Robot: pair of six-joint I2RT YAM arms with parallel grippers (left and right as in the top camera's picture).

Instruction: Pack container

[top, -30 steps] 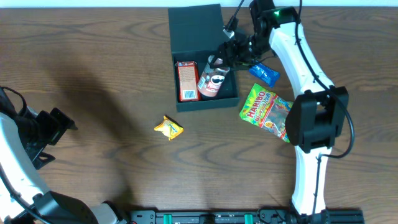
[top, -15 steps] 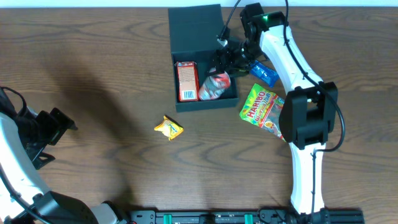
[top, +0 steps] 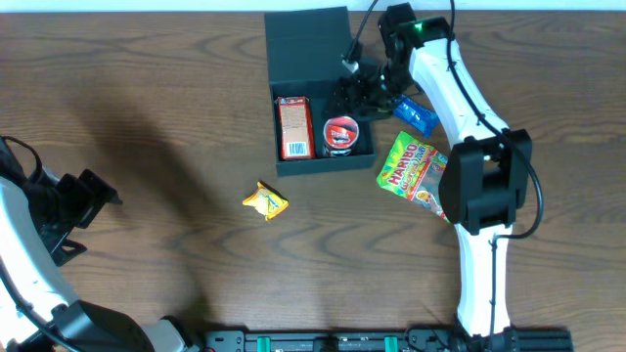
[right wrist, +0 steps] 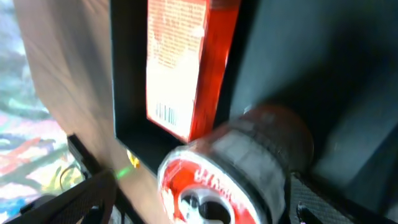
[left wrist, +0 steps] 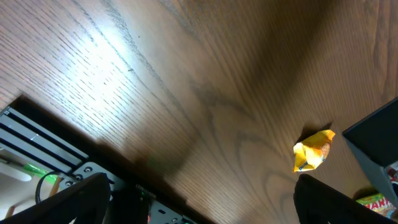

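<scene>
I see my right claw (top: 352, 96) spread wide and gripping nothing above the red can (top: 339, 134), which stands by the red-and-white carton (top: 294, 127) inside the open container (top: 328, 164) far across the tabletop (top: 176, 117), while my left claw (top: 96, 193) gapes empty.

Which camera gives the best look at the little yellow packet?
Left wrist: the yellow packet is larger and unblocked there. Overhead shows the packet whole but small; right wrist misses it.

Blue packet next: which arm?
Right. The right hand is open over the container, next to the blue packet; the left hand sits far off at the table's left edge.
</scene>
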